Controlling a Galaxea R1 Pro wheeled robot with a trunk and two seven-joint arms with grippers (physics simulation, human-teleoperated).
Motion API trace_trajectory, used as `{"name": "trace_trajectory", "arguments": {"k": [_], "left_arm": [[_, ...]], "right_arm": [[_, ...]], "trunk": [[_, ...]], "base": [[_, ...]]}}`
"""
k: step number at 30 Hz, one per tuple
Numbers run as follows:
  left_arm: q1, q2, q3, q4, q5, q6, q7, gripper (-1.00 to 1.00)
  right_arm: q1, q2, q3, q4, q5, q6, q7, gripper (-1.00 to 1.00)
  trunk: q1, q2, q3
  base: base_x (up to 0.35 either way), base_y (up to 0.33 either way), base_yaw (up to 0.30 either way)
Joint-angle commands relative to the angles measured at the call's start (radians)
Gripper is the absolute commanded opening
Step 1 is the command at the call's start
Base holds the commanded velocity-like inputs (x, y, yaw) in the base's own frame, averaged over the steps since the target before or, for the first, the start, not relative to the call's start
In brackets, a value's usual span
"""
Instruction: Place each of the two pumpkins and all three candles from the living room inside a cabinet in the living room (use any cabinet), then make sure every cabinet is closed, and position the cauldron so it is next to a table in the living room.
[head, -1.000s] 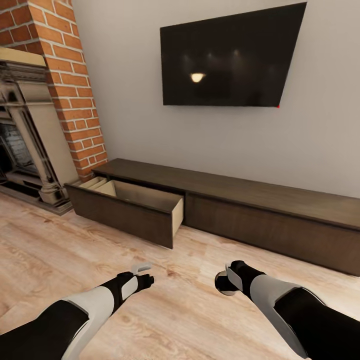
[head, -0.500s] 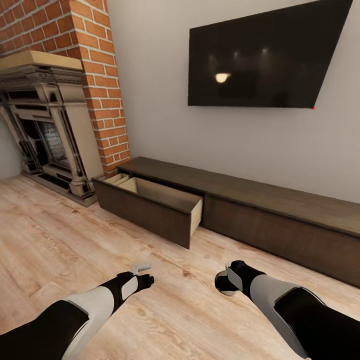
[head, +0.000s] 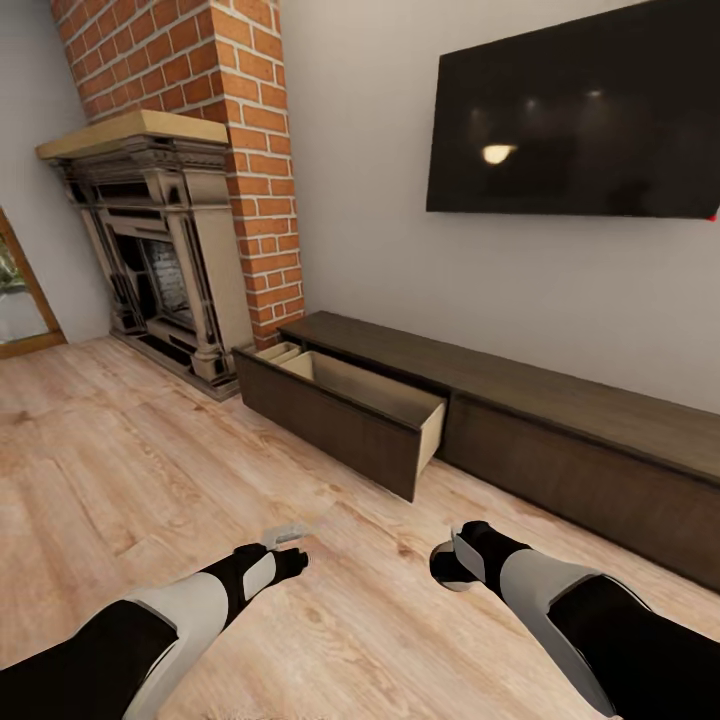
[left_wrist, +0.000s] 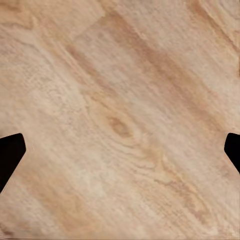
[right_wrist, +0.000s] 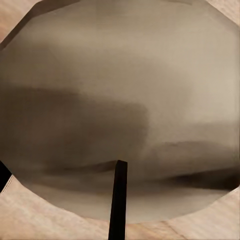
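I keep the cabinet (head: 520, 420) ahead, its drawer (head: 350, 415) nearest the fireplace (head: 160, 250) pulled out, ready for loading. My right hand (right_wrist: 120, 200) grips a pale candle (right_wrist: 120, 100) for it; my left hand (left_wrist: 120, 145) hangs open over the floor (head: 120, 470).

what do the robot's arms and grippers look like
Both arms have glossy black upper segments, pale grey-white forearm shells and black wrists. The left gripper is black with a light grey fingertip; the right gripper is black with a pale panel. No cables or markings are visible.
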Motion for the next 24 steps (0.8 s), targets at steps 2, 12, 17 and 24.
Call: {"name": "trace_trajectory", "arguments": {"k": [2,12,17,24], "left_arm": [[-0.001,-0.001,-0.008,0.001,0.009,0.002,0.002,1.00],[-0.001,-0.001,-0.008,0.001,0.010,0.002,0.002,1.00],[-0.001,-0.001,-0.007,0.001,0.010,0.002,0.002,1.00],[-0.001,-0.001,-0.007,0.001,0.010,0.002,0.002,1.00]], "right_arm": [[-0.001,0.000,0.008,0.001,-0.010,0.002,-0.004,-1.00],[-0.001,0.000,0.008,0.001,-0.010,0.002,-0.004,-1.00],[-0.001,0.000,0.008,0.001,-0.010,0.002,-0.004,-1.00],[-0.001,0.000,0.008,0.001,-0.010,0.002,-0.004,-1.00]], "trunk": [[0.000,0.000,-0.001],[0.000,0.000,-0.001],[0.000,0.000,0.000],[0.000,0.000,0.002]], "base": [[0.000,0.000,0.281],[0.000,0.000,0.281],[0.100,0.039,0.283],[0.249,0.161,0.283]]}}
